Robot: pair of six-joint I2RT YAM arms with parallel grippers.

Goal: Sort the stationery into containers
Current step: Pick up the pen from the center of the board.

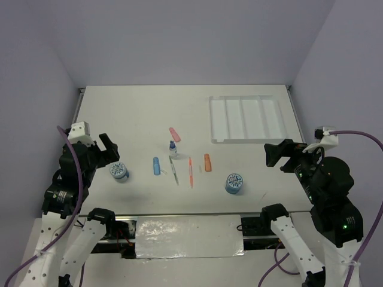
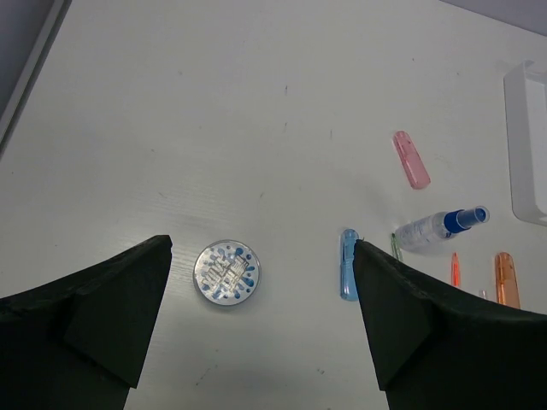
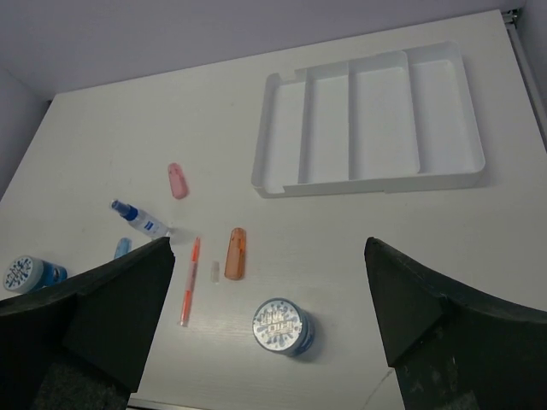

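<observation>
The stationery lies loose on the white table: a blue roll (image 1: pixel 119 171) on the left, another blue roll (image 1: pixel 234 183) on the right, and between them a pink capsule (image 1: pixel 174 134), a blue-capped bottle (image 1: pixel 173 149), a blue capsule (image 1: pixel 157 165), an orange capsule (image 1: pixel 207 162), an orange pen (image 1: pixel 191 172) and a whitish pen (image 1: pixel 174 172). The white four-compartment tray (image 1: pixel 214 119) sits at the far right with nothing in it. My left gripper (image 2: pixel 261 243) hangs open above the left roll (image 2: pixel 226 272). My right gripper (image 3: pixel 269 243) is open high over the right side of the table.
Grey walls close in the table on three sides. A metal rail runs along the near edge between the arm bases, with a white plate (image 1: pixel 188 236) on it. The tray's front wall (image 3: pixel 367 181) faces the right gripper.
</observation>
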